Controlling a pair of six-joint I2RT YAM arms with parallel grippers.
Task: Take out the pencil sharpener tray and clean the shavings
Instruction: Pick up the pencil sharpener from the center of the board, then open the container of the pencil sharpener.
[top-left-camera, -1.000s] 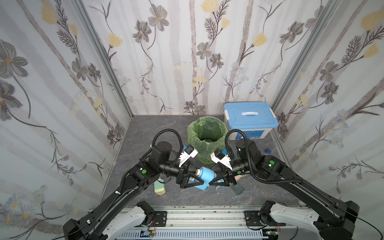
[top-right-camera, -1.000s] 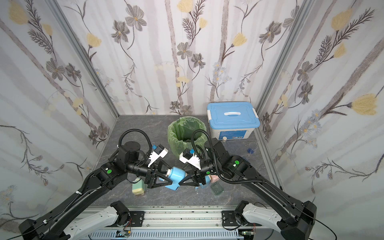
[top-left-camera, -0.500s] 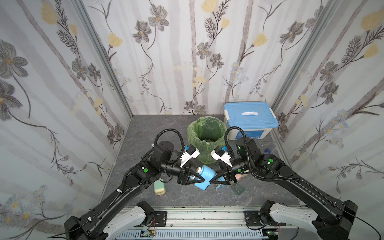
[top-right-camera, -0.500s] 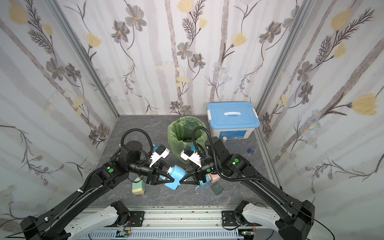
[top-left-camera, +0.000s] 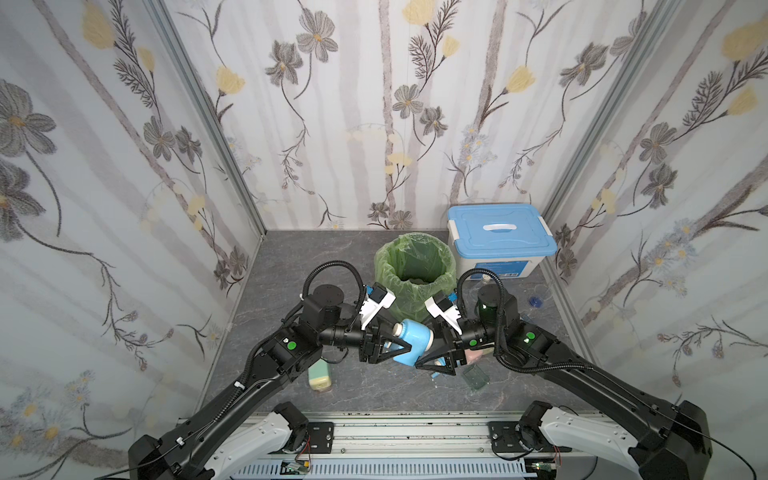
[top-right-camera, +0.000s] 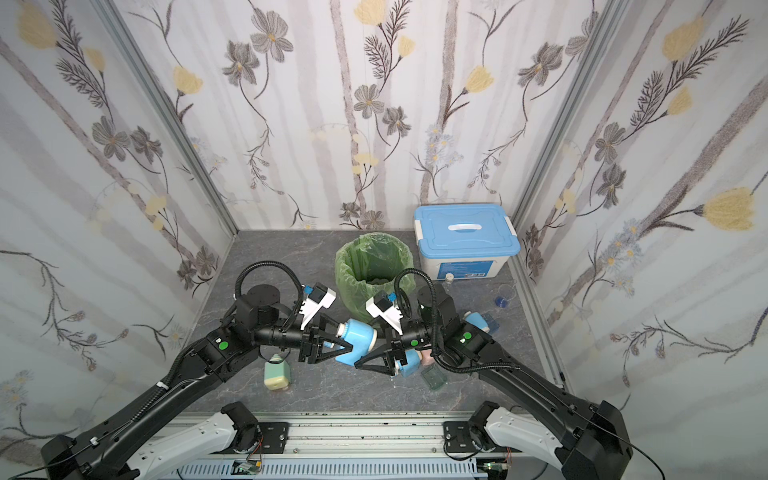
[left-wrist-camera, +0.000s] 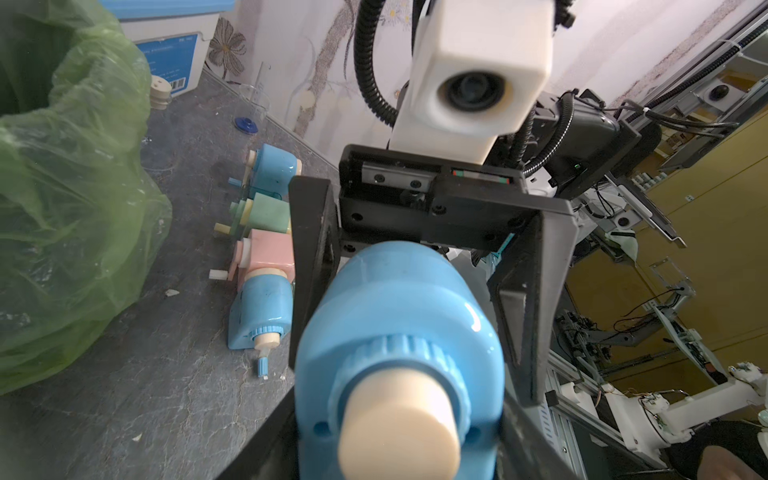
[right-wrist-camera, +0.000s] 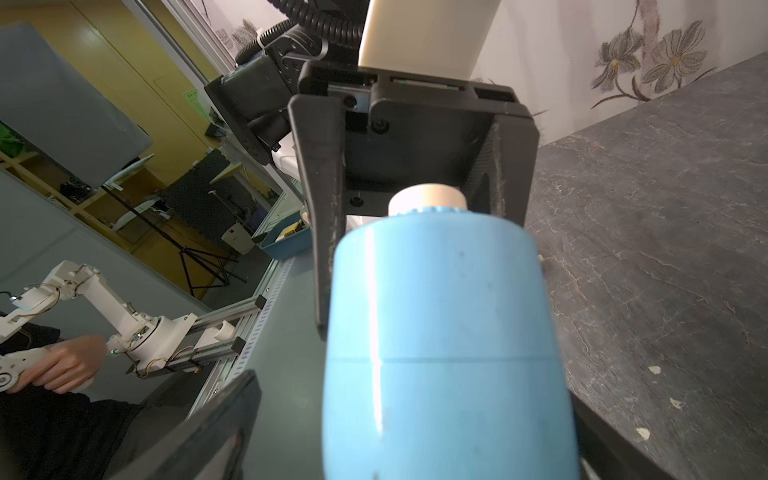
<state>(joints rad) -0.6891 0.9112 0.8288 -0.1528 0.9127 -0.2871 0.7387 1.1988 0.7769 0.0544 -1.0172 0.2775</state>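
While both arms angle inward, left gripper (top-left-camera: 397, 336) clamps blue sharpener (top-left-camera: 414, 336), right gripper (top-left-camera: 427, 350) splayed wide.

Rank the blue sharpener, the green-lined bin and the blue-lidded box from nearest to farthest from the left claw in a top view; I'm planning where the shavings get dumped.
1. The blue sharpener: gripped in the left claw, mid-table.
2. The green-lined bin: just behind the claw.
3. The blue-lidded box: back right corner, farthest.

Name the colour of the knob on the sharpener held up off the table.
Cream knob on a light blue sharpener; clearest in the left wrist view.
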